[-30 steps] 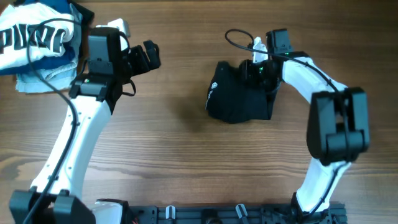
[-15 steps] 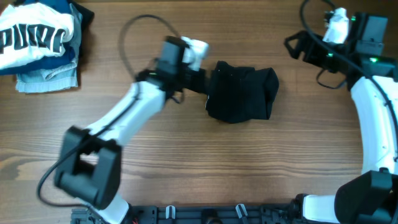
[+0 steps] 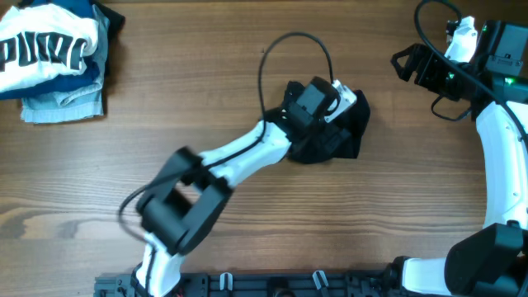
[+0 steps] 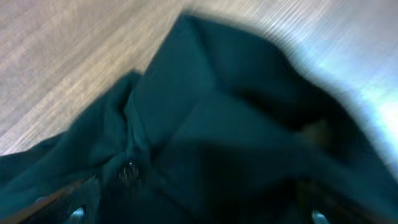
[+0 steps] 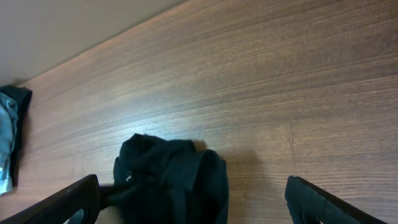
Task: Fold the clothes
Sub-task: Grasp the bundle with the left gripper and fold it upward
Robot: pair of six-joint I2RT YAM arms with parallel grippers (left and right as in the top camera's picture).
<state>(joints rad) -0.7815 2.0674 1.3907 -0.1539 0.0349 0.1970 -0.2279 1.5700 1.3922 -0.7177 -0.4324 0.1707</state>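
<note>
The black clothes (image 3: 337, 145) lay bunched right of the table's (image 3: 206, 49) centre, so the left gripper (image 3: 345, 99) hung over them, jaws spread wide, seemingly to catch an edge, while the right gripper (image 3: 410, 63), also open and empty, stood well clear.

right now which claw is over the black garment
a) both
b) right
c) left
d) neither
C: the left claw hangs right over the black garment, while the right claw is off to the side, clear of it.
</note>
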